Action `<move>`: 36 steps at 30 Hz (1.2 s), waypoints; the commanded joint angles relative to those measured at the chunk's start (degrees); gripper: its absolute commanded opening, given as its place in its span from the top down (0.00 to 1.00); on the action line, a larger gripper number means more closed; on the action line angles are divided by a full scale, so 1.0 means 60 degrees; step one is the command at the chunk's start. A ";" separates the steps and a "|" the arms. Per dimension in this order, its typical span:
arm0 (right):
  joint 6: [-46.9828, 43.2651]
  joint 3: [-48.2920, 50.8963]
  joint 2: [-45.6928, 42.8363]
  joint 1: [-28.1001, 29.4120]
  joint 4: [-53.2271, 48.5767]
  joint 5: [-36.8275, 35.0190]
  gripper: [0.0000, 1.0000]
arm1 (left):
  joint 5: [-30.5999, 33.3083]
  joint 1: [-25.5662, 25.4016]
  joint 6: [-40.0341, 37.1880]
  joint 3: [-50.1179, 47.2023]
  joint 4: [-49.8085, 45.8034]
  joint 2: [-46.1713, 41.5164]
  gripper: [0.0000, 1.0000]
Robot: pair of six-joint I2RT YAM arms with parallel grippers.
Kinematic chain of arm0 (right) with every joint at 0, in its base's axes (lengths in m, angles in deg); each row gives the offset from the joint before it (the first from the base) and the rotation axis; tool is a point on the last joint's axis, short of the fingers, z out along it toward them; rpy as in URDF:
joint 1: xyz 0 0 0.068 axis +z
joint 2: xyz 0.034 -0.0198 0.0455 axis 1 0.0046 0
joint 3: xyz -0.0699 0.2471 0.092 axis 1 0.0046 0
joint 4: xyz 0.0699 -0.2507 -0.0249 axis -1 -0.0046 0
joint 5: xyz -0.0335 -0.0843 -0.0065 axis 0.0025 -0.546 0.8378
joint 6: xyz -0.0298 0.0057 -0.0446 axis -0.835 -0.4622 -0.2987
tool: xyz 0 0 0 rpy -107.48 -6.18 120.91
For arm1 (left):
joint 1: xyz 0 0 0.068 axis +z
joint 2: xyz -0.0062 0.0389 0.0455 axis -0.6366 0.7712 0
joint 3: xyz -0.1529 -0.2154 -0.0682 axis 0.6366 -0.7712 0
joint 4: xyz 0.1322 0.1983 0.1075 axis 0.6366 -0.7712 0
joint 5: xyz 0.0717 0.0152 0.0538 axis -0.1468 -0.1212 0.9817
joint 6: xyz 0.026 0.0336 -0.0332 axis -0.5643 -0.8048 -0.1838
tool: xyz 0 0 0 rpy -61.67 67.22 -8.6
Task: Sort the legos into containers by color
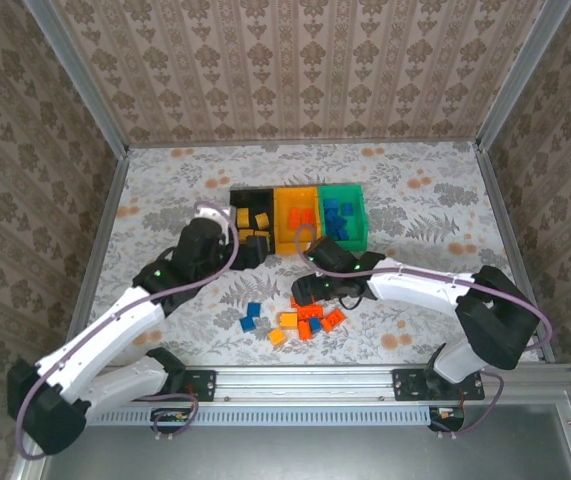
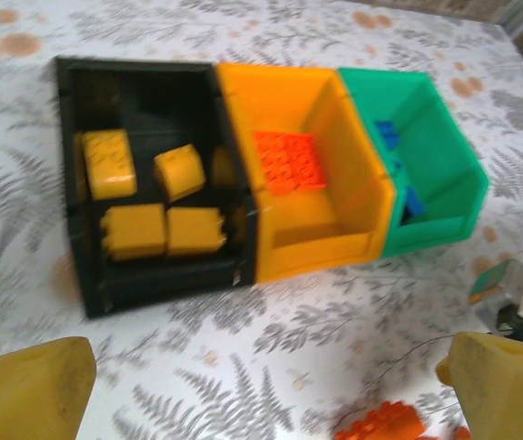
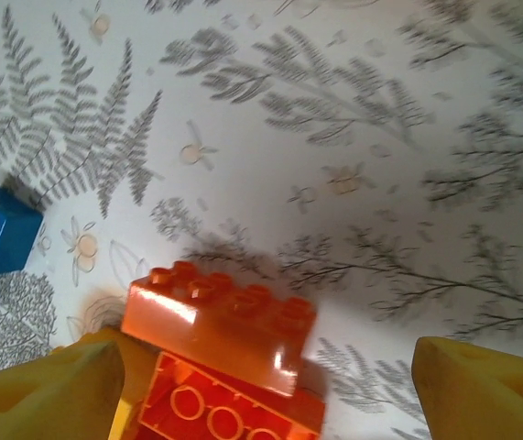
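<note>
Three joined containers stand on the table [image 1: 165, 190] in the top view: black bin [image 1: 235, 192], yellow-orange bin [image 1: 296, 190] and green bin [image 1: 343, 187], running from 9 to 3 o'clock. In the left wrist view, four yellow-orange bricks [image 2: 165, 229] lie in the black bin, two red-orange bricks side by side in the yellow-orange bin, and blue bricks [image 2: 391, 137] in the green bin. Loose legos [image 1: 305, 322] lie clustered at 6 o'clock of the bins, with two blue pieces [image 1: 251, 316] apart at the cluster's 9 o'clock side. The left gripper [image 1: 252, 250] hovers just at 6 o'clock of the black bin; its fingers [image 2: 27, 394] are spread wide with nothing between them. The right gripper [image 1: 305, 290] is over the cluster's 12 o'clock edge and is released, its fingers [image 3: 485, 385] wide apart either side of an upper red-orange brick [image 3: 220, 316] resting on a lower red-orange brick [image 3: 229, 408]. The 3 o'clock finger is well clear of the brick; contact at the 9 o'clock finger cannot be determined.
</note>
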 commanded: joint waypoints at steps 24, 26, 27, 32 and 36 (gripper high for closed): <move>0.0104 -0.1409 0.2093 0.0742 -0.1345 -0.1980 0.23 | 0.0711 0.0615 0.0497 -0.1318 -0.1037 -0.1500 0.00; 0.0130 -0.1304 0.2071 0.0667 -0.1217 -0.1954 0.26 | 0.0698 0.0637 0.0505 -0.1349 -0.1031 -0.1508 0.00; 0.0130 -0.1249 0.2058 0.0628 -0.1145 -0.1913 0.28 | 0.0679 0.0648 0.0504 -0.1341 -0.1028 -0.1503 0.00; 0.0134 -0.1142 0.1829 0.0579 -0.0939 -0.1894 0.38 | 0.0643 0.0688 0.0561 -0.1349 -0.1030 -0.1493 0.00; 0.0115 -0.1044 0.1312 0.0524 -0.0829 -0.1992 0.42 | 0.0611 0.0710 0.0561 -0.1313 -0.1031 -0.1564 0.00</move>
